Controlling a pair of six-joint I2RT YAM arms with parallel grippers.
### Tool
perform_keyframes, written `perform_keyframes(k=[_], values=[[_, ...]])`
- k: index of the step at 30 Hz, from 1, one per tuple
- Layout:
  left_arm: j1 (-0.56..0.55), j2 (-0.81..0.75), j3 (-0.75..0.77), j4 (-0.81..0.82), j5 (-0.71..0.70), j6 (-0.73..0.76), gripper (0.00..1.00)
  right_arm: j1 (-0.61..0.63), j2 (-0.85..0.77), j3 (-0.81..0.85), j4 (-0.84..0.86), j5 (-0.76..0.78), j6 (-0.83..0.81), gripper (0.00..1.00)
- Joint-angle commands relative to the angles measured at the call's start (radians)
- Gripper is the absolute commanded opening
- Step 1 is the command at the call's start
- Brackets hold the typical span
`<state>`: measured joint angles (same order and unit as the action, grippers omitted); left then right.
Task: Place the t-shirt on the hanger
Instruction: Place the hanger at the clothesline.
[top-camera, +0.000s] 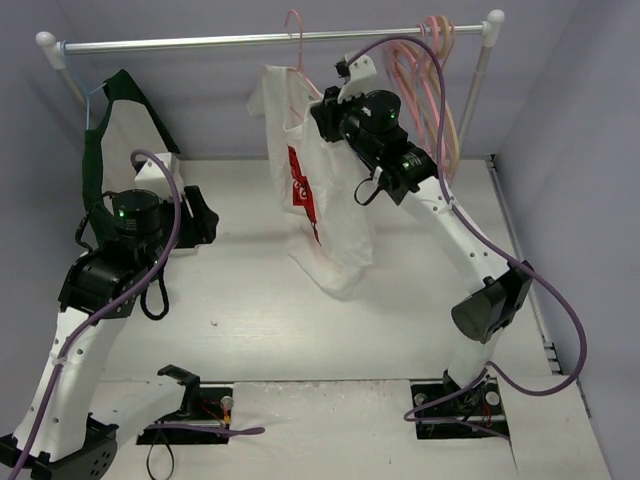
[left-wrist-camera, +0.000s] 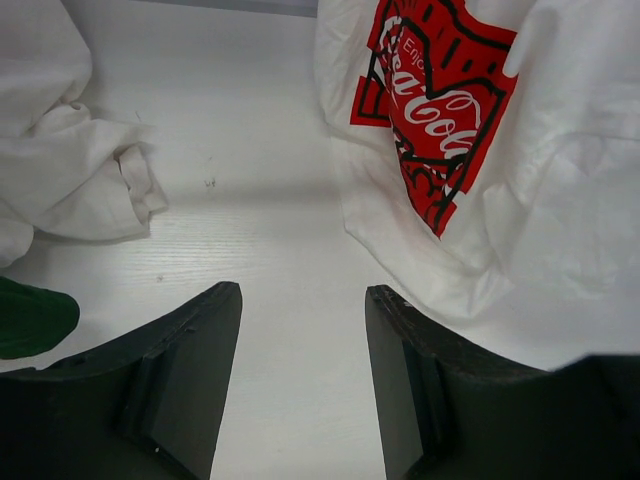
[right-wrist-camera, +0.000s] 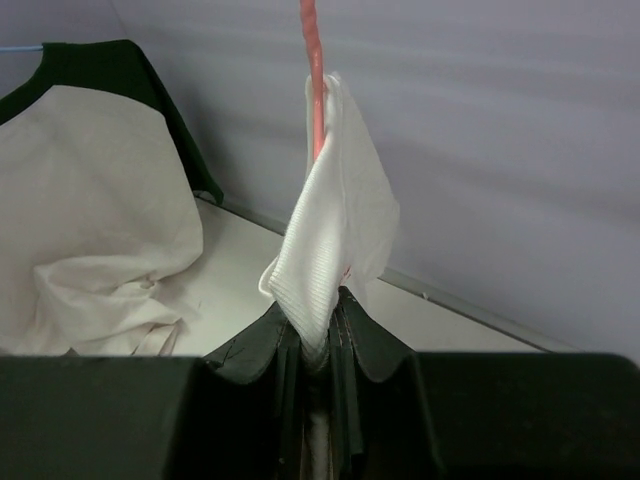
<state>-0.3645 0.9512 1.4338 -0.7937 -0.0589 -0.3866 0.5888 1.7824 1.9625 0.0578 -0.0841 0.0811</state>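
T-shirt (top-camera: 330, 215) hanging below the middle of the rail (top-camera: 200, 42), long axis running top to bottom: upper end gathered against the pale-pink hanger (top-camera: 294, 40), lower end slumped in folds on the table (top-camera: 250, 310). Red print with white lettering on the side turned toward the left arm, running down the cloth along that same axis. Hanger with its hook above the rail, stem upright, most of its outline hidden by the cloth. Right gripper (top-camera: 322, 112) up at the shirt's top, fingers closed tight on a fold of ribbed white fabric (right-wrist-camera: 335, 240) touching the pink stem (right-wrist-camera: 311, 60). Left gripper (left-wrist-camera: 303, 300) well above the table, fingers spread apart with nothing between them, shirt's lower part (left-wrist-camera: 560, 200) just ahead and to its right. Green-sleeved shirt (top-camera: 120, 130) hung at the rail's left end, its white body spilling onto the table. Bundle of spare hangers (top-camera: 435, 80) at the rail's right end
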Motion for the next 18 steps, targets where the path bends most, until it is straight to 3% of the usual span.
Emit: perform_keyframes(k=[1,18], values=[[0.004,-0.009,0.027,0.01,-0.021,-0.001,0.52,-0.007,-0.017,0.105,0.209,0.047,0.026,0.0],[0.004,-0.022,0.011,-0.012,-0.015,0.002,0.52,0.026,0.061,0.095,0.326,-0.052,0.127,0.0]])
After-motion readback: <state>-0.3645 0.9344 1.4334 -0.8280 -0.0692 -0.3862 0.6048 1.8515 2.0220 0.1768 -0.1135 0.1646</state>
